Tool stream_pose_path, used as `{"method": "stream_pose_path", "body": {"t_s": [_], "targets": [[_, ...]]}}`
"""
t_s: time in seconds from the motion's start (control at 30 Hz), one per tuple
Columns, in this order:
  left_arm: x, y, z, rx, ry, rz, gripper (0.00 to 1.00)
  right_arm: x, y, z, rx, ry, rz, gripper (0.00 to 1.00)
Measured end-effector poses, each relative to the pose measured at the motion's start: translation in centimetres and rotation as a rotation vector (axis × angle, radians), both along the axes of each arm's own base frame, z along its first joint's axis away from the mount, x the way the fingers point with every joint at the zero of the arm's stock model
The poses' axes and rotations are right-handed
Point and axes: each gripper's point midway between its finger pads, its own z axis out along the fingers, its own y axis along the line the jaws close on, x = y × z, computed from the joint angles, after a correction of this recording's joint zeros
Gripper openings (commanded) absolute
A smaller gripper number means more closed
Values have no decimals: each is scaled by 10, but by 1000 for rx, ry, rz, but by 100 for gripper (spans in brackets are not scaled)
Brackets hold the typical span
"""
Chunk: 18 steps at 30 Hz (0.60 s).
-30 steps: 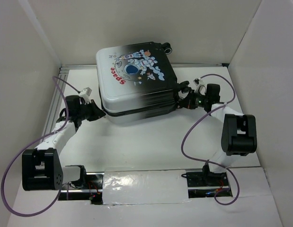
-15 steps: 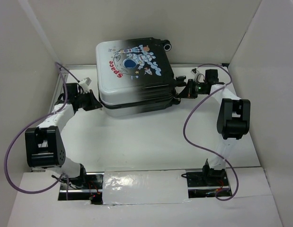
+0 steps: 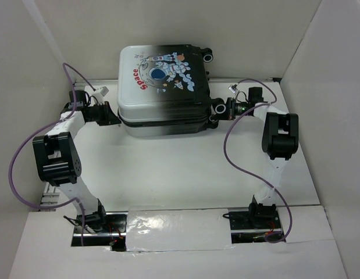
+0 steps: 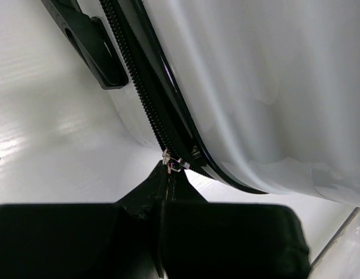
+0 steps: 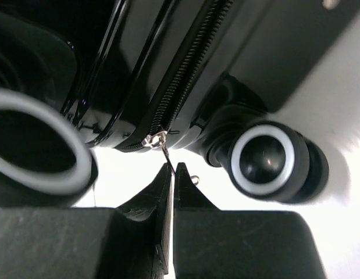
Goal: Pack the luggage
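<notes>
The luggage (image 3: pixel 162 87) lies flat and closed at the back of the table, astronaut print and red "Space" facing up, wheels to the right. My left gripper (image 3: pixel 114 116) is at its left side, shut on a metal zipper pull (image 4: pixel 175 164) of the black zipper (image 4: pixel 142 99). My right gripper (image 3: pixel 217 110) is at its right side between two wheels (image 5: pixel 273 160), shut on the thin zipper pull (image 5: pixel 162 145) there. The zipper seam (image 5: pixel 185 75) runs along the silver-white and black shell. The lining and any contents are hidden.
White walls close in the table on the left, back and right. Purple cables (image 3: pixel 238 157) loop from both arms. A taped panel (image 3: pixel 177 229) lies at the near edge between the arm bases.
Both arms have swung toward the back while gripping the zipper pulls. The luggage has turned and slid back, and now lies squarer to the back wall.
</notes>
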Motion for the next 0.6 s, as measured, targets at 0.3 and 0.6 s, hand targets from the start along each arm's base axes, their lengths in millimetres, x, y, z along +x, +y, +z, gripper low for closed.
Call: {"method": "stream_pose_path", "body": {"t_s": [0.3, 0.6], "targets": [[11, 6, 2, 15, -58, -54, 0, 5, 12, 1, 48, -58, 81, 0], [14, 13, 2, 35, -109, -96, 0, 6, 27, -1, 45, -72, 120, 0]]}}
